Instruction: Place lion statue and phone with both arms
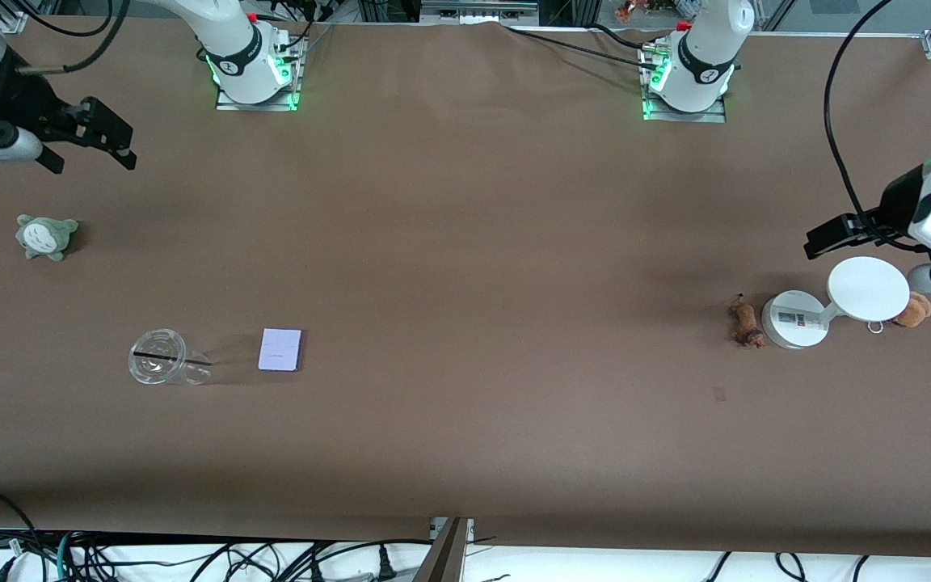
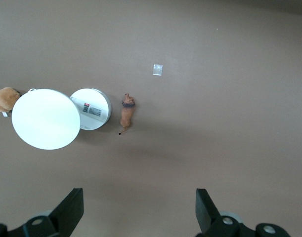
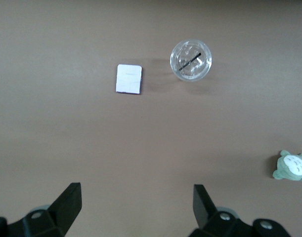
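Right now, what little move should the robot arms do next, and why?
Probably lower each open gripper toward its nearest item: the left gripper toward the lion statue beside the white stand, the right gripper toward the phone. Both lie untouched on the table.

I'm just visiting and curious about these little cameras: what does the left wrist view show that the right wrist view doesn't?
Only the left wrist view shows the lion statue lying beside the white stand, with a tan plush at the stand's other end and a small pale patch on the table.

Only the right wrist view shows the phone lying flat, a clear cup beside it, and a grey-green plush.

Both show the same brown table from above, with that arm's own open, empty tool, left tool and right tool.
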Available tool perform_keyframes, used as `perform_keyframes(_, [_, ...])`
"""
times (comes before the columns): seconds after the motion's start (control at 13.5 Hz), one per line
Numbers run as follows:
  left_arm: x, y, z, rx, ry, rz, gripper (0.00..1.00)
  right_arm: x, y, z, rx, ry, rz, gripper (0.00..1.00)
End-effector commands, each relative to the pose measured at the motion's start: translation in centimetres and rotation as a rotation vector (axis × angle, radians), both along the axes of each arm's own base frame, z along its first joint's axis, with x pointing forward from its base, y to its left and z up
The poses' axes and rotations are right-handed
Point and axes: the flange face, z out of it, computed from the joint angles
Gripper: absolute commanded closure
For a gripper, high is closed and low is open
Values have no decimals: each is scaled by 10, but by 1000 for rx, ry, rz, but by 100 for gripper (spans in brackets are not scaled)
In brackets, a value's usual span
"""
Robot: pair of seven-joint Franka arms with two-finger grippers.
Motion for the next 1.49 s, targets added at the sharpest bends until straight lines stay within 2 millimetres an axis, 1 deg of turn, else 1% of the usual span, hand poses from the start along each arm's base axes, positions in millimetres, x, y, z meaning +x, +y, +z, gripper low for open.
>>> perform_keyframes(0.0, [-22, 5, -10, -13, -12, -40, 0, 15, 10, 2, -19, 20, 6, 0])
perform_keyframes(0.07, [-21, 6, -10, -13, -7, -62, 0, 16, 10, -2, -23, 25, 3, 0])
perform_keyframes(0.22, [-18, 7, -11, -14, -7, -61, 0, 18, 2, -1, -21, 24, -5, 0])
perform_keyframes(0.37, [-14, 9, -9, -4, -13, -55, 0, 18, 0, 0, -19, 14, -5, 0])
perform_keyframes(0.45, [-14, 8, -5, -3, -18, -57, 0, 19, 4, -1, -22, 15, 0, 0])
perform_keyframes(0.52, [-14, 8, -6, -1, -10, -60, 0, 24, -1, -10, -27, 30, -17, 0])
perform_keyframes(0.59, [-14, 10, -6, -1, -7, -55, 0, 28, -15, -14, 7, 41, -47, 0])
perform_keyframes(0.67, [-14, 15, -6, -1, -9, -49, 0, 29, -24, -16, 58, 57, -69, 0])
perform_keyframes(0.74, [-14, 18, -5, -4, -10, -44, 0, 29, -27, -18, 71, 64, -77, 0])
perform_keyframes(0.82, [-14, 17, -3, -3, -15, -45, 0, 28, -23, -18, 72, 71, -72, 0])
perform_keyframes(0.89, [-12, 18, -2, -2, -18, -45, 0, 27, -19, -17, 67, 73, -67, 0])
perform_keyframes(1.19, [-11, 18, -3, -2, -16, -43, 0, 15, -26, 6, 67, 41, -63, 0])
perform_keyframes(1.34, [-11, 17, -4, -4, -13, -43, 0, 22, -27, 19, 63, 10, -66, 0])
perform_keyframes(1.41, [-11, 17, -4, -4, -13, -43, 0, 27, -26, 21, 65, 0, -78, 0])
